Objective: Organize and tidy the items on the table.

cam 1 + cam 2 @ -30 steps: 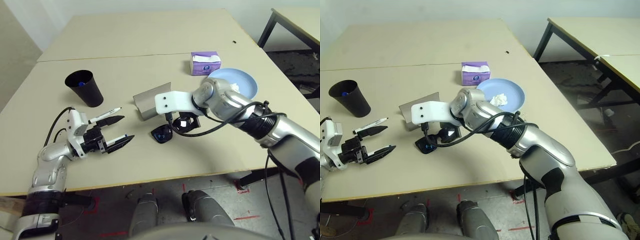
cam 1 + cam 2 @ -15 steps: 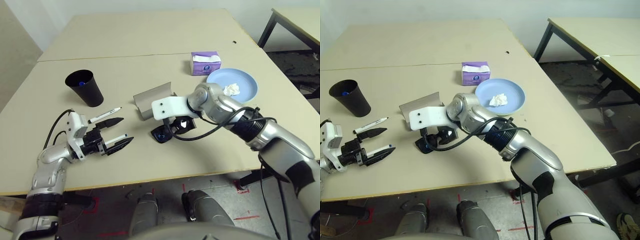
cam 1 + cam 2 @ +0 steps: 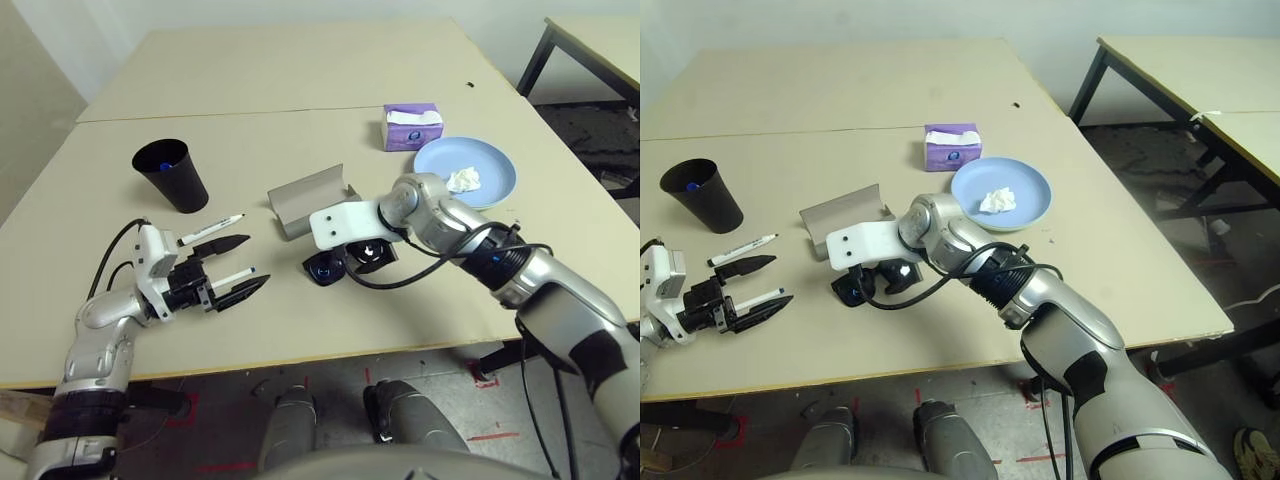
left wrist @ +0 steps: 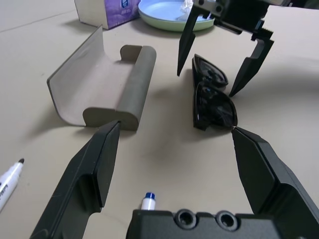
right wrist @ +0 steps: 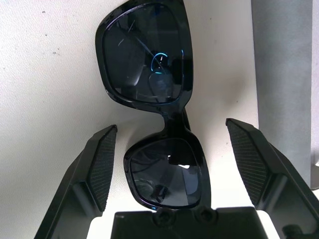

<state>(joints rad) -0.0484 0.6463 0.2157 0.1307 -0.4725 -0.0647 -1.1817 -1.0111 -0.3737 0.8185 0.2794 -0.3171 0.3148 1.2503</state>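
Note:
Black sunglasses (image 5: pixel 149 94) lie folded on the table (image 3: pixel 300 90), just in front of the open grey glasses case (image 3: pixel 305 200). My right gripper (image 5: pixel 172 127) is open and points down over them, one finger on each side of the frame. A white marker with a black cap (image 3: pixel 210 230) lies near the black cup (image 3: pixel 170 175). My left gripper (image 3: pixel 255 260) is open low over the table, and a blue-tipped marker (image 4: pixel 148 199) lies between its fingers near the palm. The crumpled tissue (image 3: pixel 461 180) rests on the blue plate (image 3: pixel 490 165), which sits on a green plate (image 4: pixel 169 22).
A purple tissue box (image 3: pixel 411 127) stands behind the plates. A seam crosses the tabletop behind the cup. A second table with black legs (image 3: pixel 590 50) stands off to the right. The near edge of the table runs in front of both grippers.
My right gripper has dropped lower and now straddles the sunglasses; its forearm has swung off the blue plate. The left arm has hardly moved.

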